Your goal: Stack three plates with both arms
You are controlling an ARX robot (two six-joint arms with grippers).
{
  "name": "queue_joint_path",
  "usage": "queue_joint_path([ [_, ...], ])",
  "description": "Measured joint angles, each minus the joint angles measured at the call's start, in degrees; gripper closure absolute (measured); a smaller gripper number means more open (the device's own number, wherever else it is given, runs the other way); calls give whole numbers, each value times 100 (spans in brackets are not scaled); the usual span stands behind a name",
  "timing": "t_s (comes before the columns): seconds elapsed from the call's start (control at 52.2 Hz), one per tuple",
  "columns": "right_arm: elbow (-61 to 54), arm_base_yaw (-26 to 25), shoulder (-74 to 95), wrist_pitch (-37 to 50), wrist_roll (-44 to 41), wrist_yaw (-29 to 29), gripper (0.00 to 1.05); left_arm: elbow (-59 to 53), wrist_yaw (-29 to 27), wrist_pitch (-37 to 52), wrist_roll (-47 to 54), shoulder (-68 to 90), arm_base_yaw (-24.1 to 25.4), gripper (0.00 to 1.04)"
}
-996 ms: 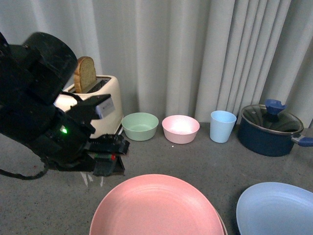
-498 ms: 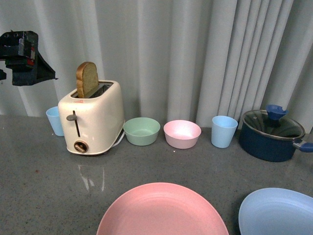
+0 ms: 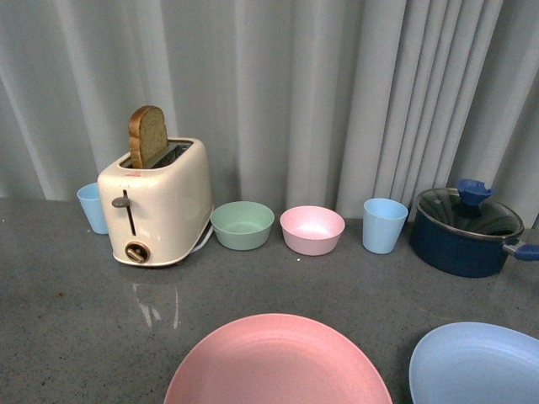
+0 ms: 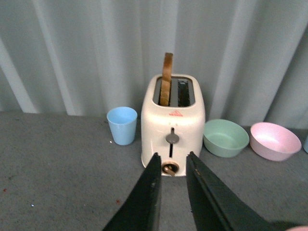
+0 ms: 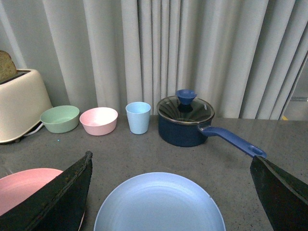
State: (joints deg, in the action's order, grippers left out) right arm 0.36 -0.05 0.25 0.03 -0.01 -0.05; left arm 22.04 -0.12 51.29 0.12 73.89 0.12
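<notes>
The pink plate (image 3: 278, 362) lies at the near edge of the grey table, cut off by the front view's bottom edge. The light blue plate (image 3: 476, 362) lies to its right. The beige plate does not show. Neither arm is in the front view. In the right wrist view my right gripper (image 5: 170, 158) is wide open and empty, its fingers either side of the light blue plate (image 5: 159, 204), above it. The pink plate (image 5: 29, 185) shows beside it. My left gripper (image 4: 173, 161) is open with a narrow gap, empty, above bare table, pointing at the toaster.
A cream toaster (image 3: 160, 202) with a bread slice stands at the back left, with a blue cup (image 3: 91, 206) beside it. Along the curtain stand a mint-green bowl (image 3: 242, 224), a pink bowl (image 3: 312, 229), a second blue cup (image 3: 384, 224) and a dark blue lidded pot (image 3: 465, 231).
The left arm, which filled the left of the front view a second ago, rose to the upper left and has left that view. The plates have not moved.
</notes>
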Motion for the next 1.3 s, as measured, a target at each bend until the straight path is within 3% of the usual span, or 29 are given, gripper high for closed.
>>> queue_joint_path([
  [0.057, 0, 0, 0, 0, 0, 0, 7, -328, 26, 22, -2, -262, -22, 101],
  [0.594, 0, 0, 0, 0, 0, 0, 7, -1746, 11, -776, -20, -2516, -22, 101],
  [0.67, 0, 0, 0, 0, 0, 0, 7, -1976, 13, -544, -20, -2597, -22, 101],
  [1.302, 0, 0, 0, 0, 0, 0, 7, -2044, 11, -2927, -20, -5195, -22, 101],
])
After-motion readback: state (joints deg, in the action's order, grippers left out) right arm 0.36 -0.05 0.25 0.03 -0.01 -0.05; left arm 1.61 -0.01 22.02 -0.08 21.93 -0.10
